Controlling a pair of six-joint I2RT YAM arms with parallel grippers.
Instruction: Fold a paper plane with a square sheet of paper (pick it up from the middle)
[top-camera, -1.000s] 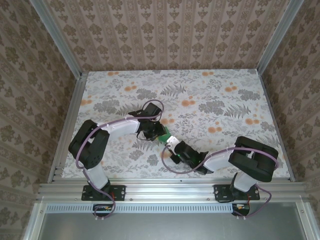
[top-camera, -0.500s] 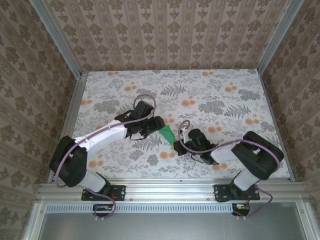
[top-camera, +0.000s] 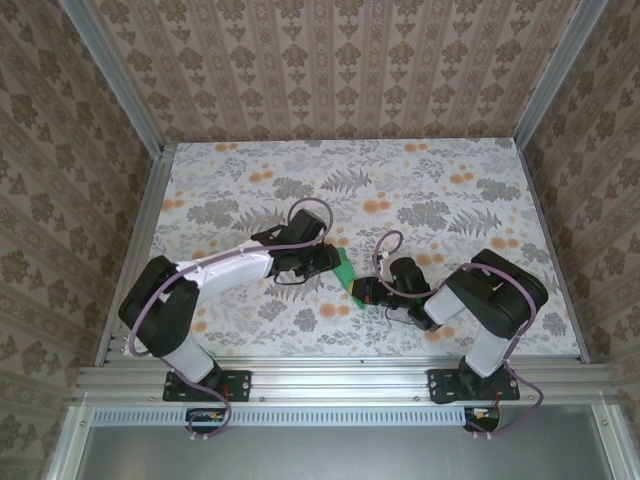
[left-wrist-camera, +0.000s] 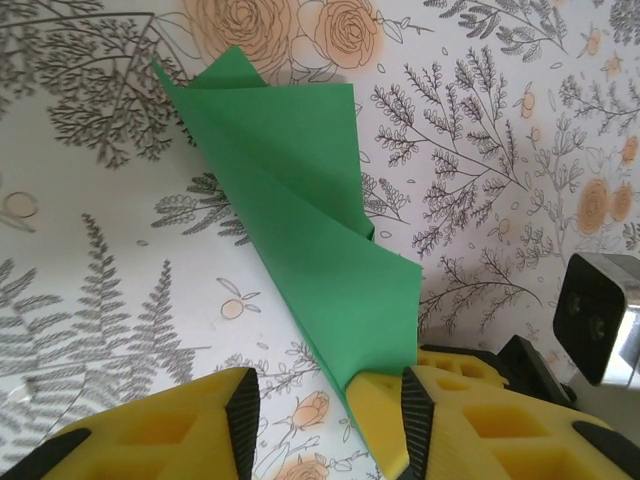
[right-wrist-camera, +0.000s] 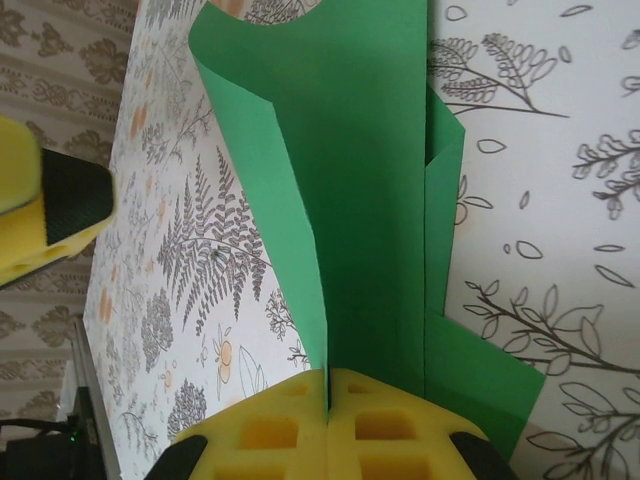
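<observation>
The floral table (top-camera: 450, 180) carries the folded green paper (top-camera: 346, 268) near its middle, slightly toward the near edge and well apart from the far and side edges. The left arm (top-camera: 230, 265) and right arm (top-camera: 470, 295) meet at it. The top view leaves the grasp unclear. The right wrist view shows the right gripper (right-wrist-camera: 328, 395) clamped on a raised fold, pads pressed together. The left wrist view shows the left gripper (left-wrist-camera: 322, 395) closing, jaws still apart, with a fold of the paper between the fingers.
</observation>
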